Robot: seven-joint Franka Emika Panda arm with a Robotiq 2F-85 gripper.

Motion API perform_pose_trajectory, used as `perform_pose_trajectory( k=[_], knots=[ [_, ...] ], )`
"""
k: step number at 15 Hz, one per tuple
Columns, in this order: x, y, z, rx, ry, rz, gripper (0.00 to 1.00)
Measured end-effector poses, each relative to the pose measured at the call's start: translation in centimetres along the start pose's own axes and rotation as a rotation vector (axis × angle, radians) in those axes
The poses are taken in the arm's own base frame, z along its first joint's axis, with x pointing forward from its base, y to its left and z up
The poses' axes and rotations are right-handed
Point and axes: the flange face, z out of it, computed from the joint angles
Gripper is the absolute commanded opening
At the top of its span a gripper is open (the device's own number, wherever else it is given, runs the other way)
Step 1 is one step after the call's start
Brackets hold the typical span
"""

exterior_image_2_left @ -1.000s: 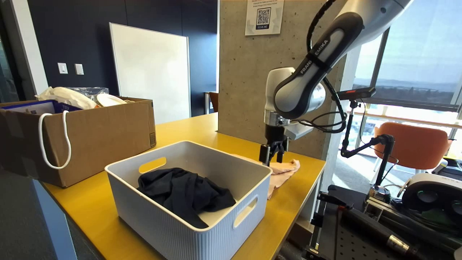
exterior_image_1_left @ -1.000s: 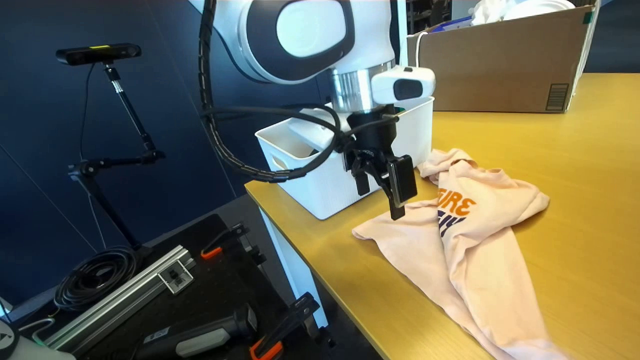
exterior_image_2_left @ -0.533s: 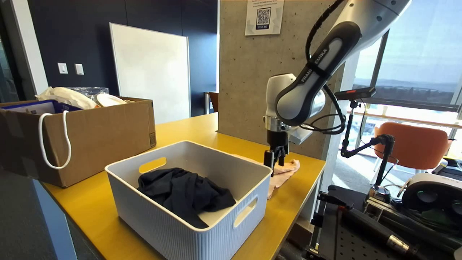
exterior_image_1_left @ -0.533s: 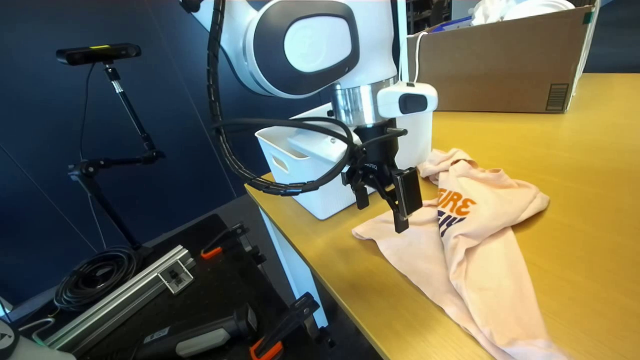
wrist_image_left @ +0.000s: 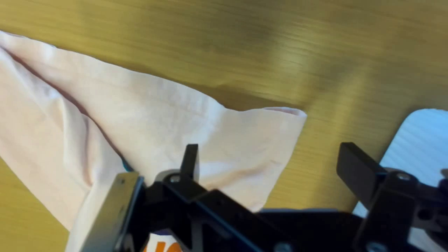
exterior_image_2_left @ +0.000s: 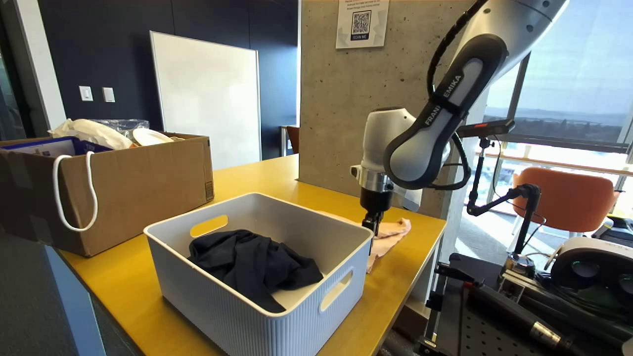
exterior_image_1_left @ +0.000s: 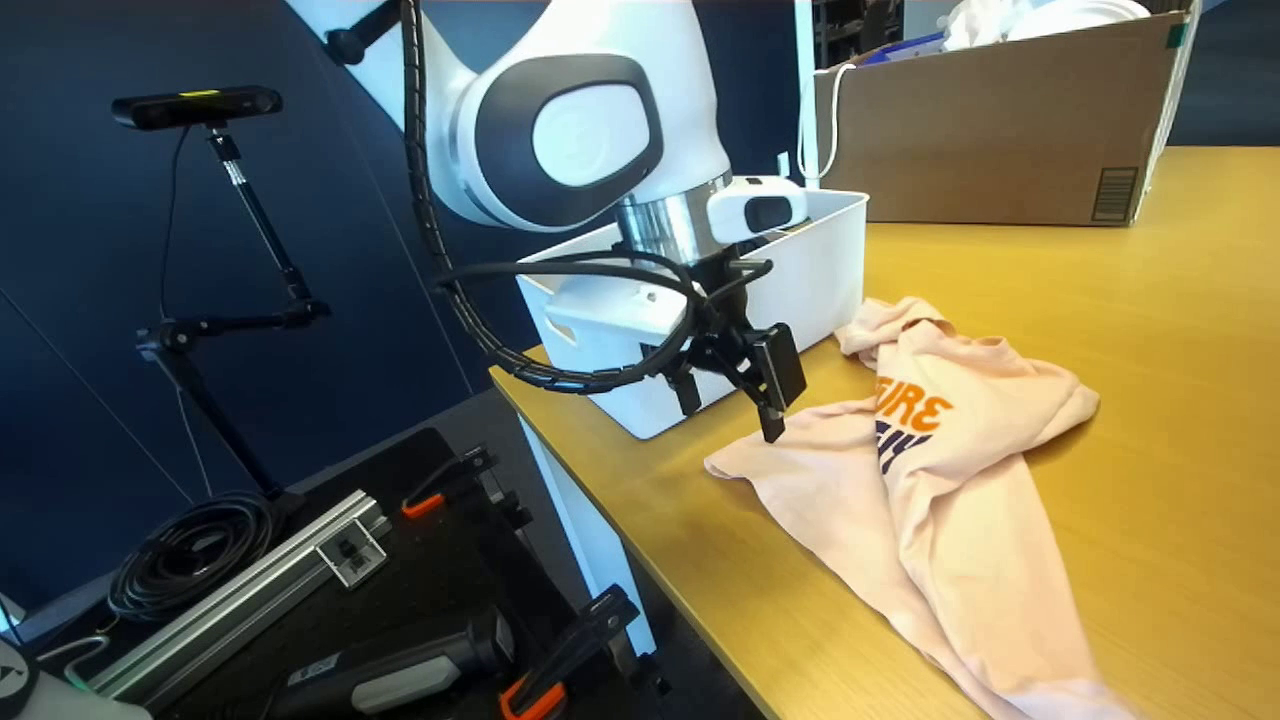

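Table [exterior_image_1_left: 1160, 330] bears shirt [exterior_image_1_left: 960, 500], wrist view cropping its lettering [exterior_image_1_left: 908, 408].

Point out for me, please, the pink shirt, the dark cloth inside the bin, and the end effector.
Pink shirt [exterior_image_1_left: 958, 492]: in an exterior view, on the fabric below the lettering.
Dark cloth [exterior_image_2_left: 254, 267]: in an exterior view, on its crumpled middle.
End effector [wrist_image_left: 269, 147]: in the wrist view, midway between its fingertips.
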Motion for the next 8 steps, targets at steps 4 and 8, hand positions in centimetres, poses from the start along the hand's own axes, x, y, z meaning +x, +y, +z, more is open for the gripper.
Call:
perform_pose_trajectory(
  k=[4,8],
  knots=[
    [-1.1,-0.8,1.5,0.028,0.036,-0.124,1.0],
    [-1.9,-0.7,4.0,0.055,0.07,-0.214,1.0]
  ],
)
